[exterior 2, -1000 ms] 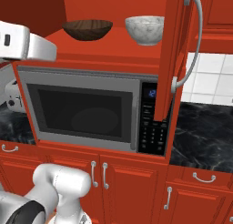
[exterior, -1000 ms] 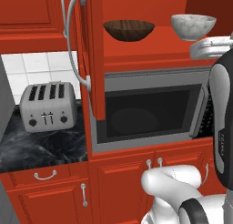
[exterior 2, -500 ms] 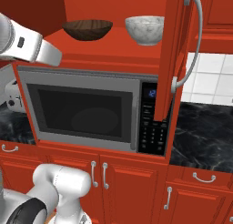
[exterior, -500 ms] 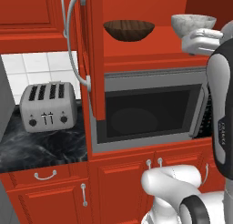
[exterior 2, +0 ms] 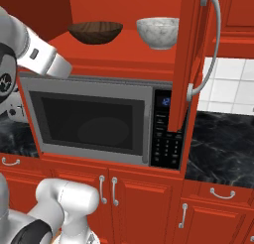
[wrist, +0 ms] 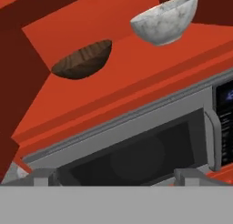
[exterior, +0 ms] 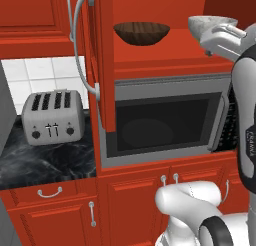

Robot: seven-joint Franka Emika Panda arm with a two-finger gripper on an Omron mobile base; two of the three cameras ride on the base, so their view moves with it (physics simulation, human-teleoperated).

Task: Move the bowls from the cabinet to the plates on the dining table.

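The red cabinet [exterior: 165, 57] stands open above the microwave, its door [exterior: 95, 65] swung out to the left. On its shelf sit the dark brown wood-grain bowl [exterior: 141, 32] [exterior 2: 95, 31] [wrist: 84, 59] and, to its right, the white marbled bowl [exterior 2: 158, 32] [wrist: 166, 20]. In the left base view my arm [exterior: 225, 40] covers part of the white bowl [exterior: 207, 21]. My gripper [wrist: 117, 177] is open, below and in front of the shelf, with nothing between its fingertips [wrist: 43, 177]. The plates and the dining table are out of view.
A grey microwave [exterior 2: 99, 119] [exterior: 165, 122] sits right under the shelf. The cabinet's right door [exterior 2: 191, 59] juts out with its long silver handle. A silver toaster [exterior: 52, 117] stands on the black marble counter [exterior: 45, 162] at the left. Red drawers run below.
My arm has swung up and in toward the shelf, its hand still well out in front of both bowls. The bowls have not moved.
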